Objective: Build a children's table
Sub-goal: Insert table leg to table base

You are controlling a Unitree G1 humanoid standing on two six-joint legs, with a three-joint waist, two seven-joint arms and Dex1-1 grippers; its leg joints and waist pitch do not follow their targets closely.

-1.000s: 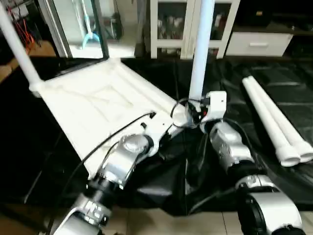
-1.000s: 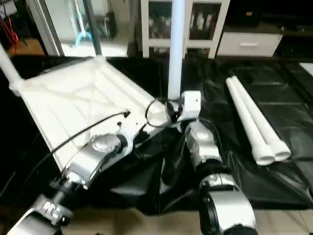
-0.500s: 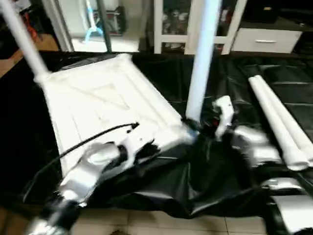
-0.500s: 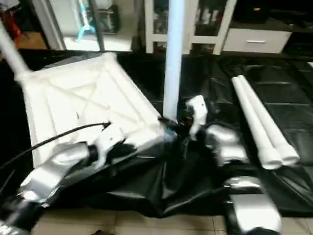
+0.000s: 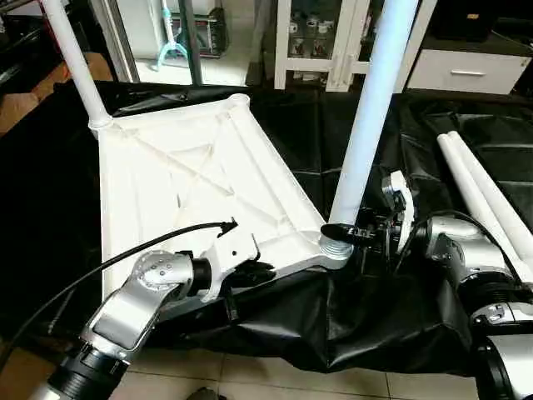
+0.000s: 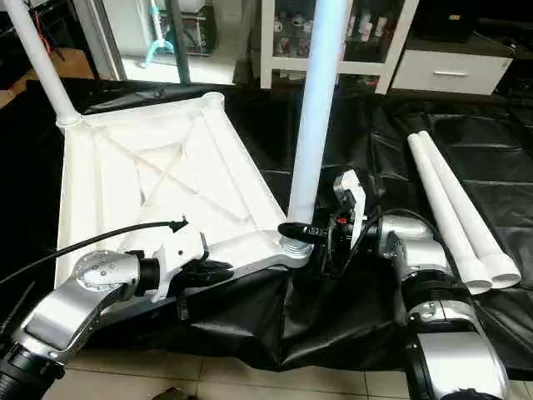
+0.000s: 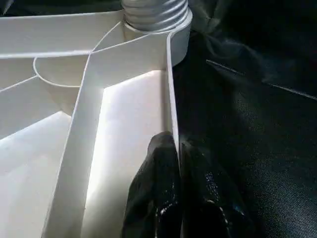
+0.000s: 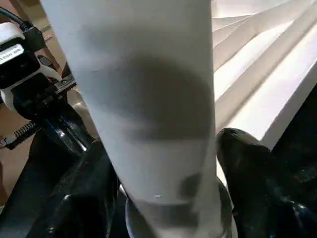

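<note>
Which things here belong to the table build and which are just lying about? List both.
Job in hand:
- white plastic ribbed tabletop, underside up
- upright white tubular leg in its near corner socket
- second white leg standing in the far corner
- two loose white legs on the black sheet

Lying about:
- white glass-fronted cabinet
- white drawer unit

My left end effector (image 7: 173,163) fingers pressed together, forearm reaching forward low, my right end effector (image 8: 158,163) fingers spread apart, wrist turned inward

upturned tabletop (image 6: 158,179), 2 upright legs (image 6: 316,108), 2 loose legs (image 6: 454,208)
</note>
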